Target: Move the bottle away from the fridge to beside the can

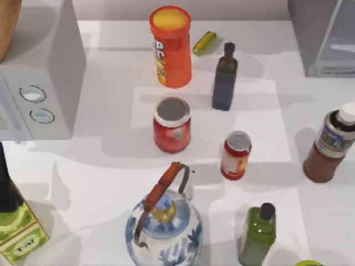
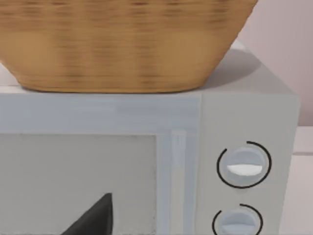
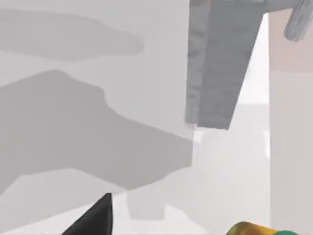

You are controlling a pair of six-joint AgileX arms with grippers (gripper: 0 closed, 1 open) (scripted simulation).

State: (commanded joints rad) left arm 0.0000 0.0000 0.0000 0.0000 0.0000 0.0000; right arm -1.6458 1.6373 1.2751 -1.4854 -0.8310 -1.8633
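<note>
The brown-red bottle (image 1: pixel 331 145) with a white cap and blue-and-white label stands upright at the table's right edge. It is in front of the grey fridge (image 1: pixel 321 33) at the back right. The small red can (image 1: pixel 236 155) with a silver top stands mid-table, left of the bottle with a gap between them. A dark part of my left gripper (image 2: pixel 95 219) faces the pale dial box. A dark part of my right gripper (image 3: pixel 95 219) hangs over white tabletop near the fridge (image 3: pixel 220 63).
An orange chips tube (image 1: pixel 170 47), a dark slim bottle (image 1: pixel 224 77) and a red grey-lidded tin (image 1: pixel 172 125) stand behind the can. A blue-white teapot (image 1: pixel 165 227) and green bottle (image 1: pixel 257 234) stand in front. At left is a two-dial box (image 1: pixel 41 83) under a wicker basket (image 2: pixel 122 44).
</note>
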